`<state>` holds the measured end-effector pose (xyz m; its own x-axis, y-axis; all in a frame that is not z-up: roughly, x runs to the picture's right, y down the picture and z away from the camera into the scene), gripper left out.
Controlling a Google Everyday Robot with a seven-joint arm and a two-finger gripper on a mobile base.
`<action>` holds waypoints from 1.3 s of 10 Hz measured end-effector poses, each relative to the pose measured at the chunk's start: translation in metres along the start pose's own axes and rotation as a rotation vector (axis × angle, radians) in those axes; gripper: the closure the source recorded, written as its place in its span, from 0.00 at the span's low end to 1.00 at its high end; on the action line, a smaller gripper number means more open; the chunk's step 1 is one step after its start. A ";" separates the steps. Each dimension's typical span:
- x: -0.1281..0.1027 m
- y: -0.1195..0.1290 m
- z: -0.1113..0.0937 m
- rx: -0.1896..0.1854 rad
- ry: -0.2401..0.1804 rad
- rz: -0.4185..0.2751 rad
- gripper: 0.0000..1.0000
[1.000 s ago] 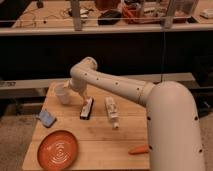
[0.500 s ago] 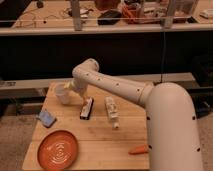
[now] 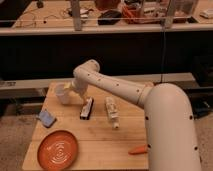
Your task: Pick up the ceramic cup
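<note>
The ceramic cup (image 3: 62, 93) is small, plain and white. It stands near the far left corner of the wooden table (image 3: 95, 140). My gripper (image 3: 71, 91) is at the cup's right side, at the end of the white arm that reaches in from the lower right. The gripper is right against the cup, but it does not hold it. The cup looks to be at table height.
An orange plate (image 3: 60, 149) lies at the front left, with a small blue object (image 3: 46, 118) behind it. A black and white bar (image 3: 87, 108) and a white bottle-shaped tube (image 3: 112, 111) lie mid-table. An orange object (image 3: 137, 149) lies at the front right. A dark shelf runs behind the table.
The arm's elbow has shifted very slightly to the right. The cup and the gripper stay in nearly the same place.
</note>
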<state>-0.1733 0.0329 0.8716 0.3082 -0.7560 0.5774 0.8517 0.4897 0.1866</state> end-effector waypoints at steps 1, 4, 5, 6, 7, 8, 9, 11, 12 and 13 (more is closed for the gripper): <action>0.000 0.001 0.003 0.003 -0.006 -0.002 0.20; 0.000 0.002 0.009 0.011 -0.019 -0.007 0.20; 0.001 0.003 0.011 0.014 -0.022 -0.007 0.20; 0.001 0.003 0.012 0.016 -0.024 -0.008 0.20; 0.001 0.004 0.014 0.018 -0.026 -0.009 0.20; 0.002 0.004 0.016 0.020 -0.029 -0.011 0.20; 0.002 0.005 0.018 0.023 -0.031 -0.012 0.20; 0.002 0.006 0.020 0.026 -0.035 -0.015 0.20; 0.003 0.007 0.022 0.028 -0.037 -0.016 0.20; 0.003 0.007 0.024 0.031 -0.040 -0.018 0.20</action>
<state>-0.1764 0.0449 0.8934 0.2753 -0.7474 0.6047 0.8431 0.4900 0.2217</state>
